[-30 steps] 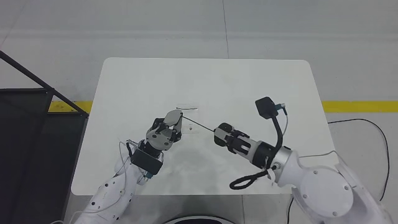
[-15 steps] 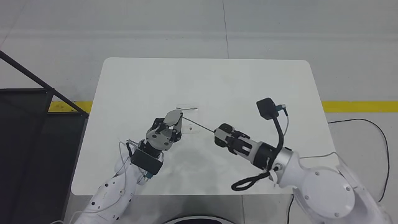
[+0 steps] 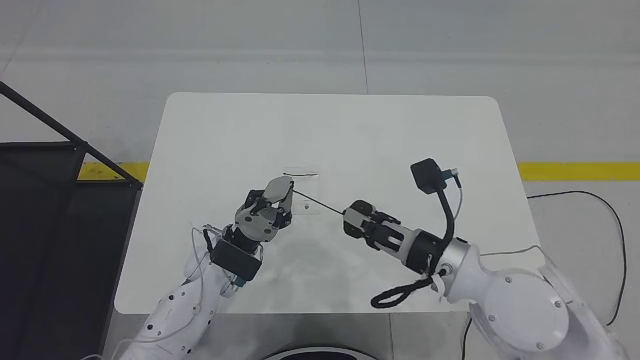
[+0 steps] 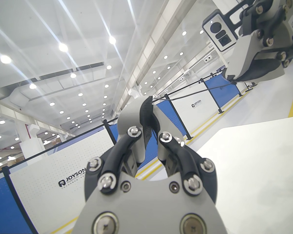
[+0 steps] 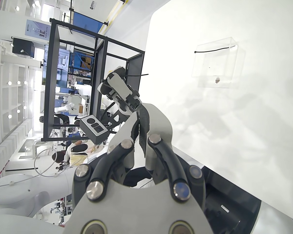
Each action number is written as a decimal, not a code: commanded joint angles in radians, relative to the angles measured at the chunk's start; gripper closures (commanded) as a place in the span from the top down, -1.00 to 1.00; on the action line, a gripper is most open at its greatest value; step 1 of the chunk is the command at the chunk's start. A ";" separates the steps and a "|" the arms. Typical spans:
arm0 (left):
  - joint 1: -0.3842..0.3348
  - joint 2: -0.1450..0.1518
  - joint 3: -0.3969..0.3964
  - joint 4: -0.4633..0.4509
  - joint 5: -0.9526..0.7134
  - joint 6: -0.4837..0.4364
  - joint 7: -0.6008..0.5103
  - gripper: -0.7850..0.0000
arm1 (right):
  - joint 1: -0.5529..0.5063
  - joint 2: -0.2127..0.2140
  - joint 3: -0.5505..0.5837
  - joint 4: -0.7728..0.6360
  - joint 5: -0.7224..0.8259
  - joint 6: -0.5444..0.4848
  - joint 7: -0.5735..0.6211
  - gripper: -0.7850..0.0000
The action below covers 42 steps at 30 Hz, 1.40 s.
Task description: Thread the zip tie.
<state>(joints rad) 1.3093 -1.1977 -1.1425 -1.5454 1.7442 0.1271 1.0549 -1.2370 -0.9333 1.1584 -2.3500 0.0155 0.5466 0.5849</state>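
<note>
The left gripper (image 3: 280, 194) was clamped on one end of the zip tie (image 3: 318, 203). In the left wrist view its fingertips (image 4: 146, 108) were pressed together with the black strap emerging between them. In the top view this gripper sat left of frame centre, raised above the table (image 3: 420, 140) and pointing toward the upper right.

The right gripper (image 3: 350, 216) was clenched on the other end of the same zip tie. In the top view it sat just right of and slightly below frame centre, pointing toward the upper left. In the left wrist view the strap ran as a nearly straight line from the left fingertips to the tip of the right gripper.

The two grippers faced each other, near but apart, with the zip tie spanning the gap between them in the air. In the right wrist view a short free end of the strap projected past the left gripper's fingers.

A clear box (image 3: 300, 173) stood on the table just above the left gripper in the top view. A second black zip tie (image 5: 213, 49) lay across the box.

A black frame (image 3: 40, 190) stood at the left edge of the top view, beside the table.
</note>
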 commanded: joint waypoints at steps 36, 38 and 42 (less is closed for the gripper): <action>0.000 0.000 0.000 0.000 0.000 0.000 0.000 -1.00 | 0.005 -0.020 0.013 0.000 0.005 0.030 0.017 -1.00; 0.000 0.000 0.000 0.000 0.000 0.000 0.000 -1.00 | 0.005 -0.020 0.013 0.000 0.004 0.030 0.017 -1.00; 0.000 0.000 0.000 0.000 0.000 0.000 0.000 -1.00 | 0.006 -0.023 0.010 0.000 0.002 0.033 0.016 -1.00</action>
<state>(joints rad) 1.3093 -1.1977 -1.1425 -1.5454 1.7442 0.1271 1.0549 -1.2313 -0.9554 1.1695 -2.3500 0.0184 0.5780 0.6023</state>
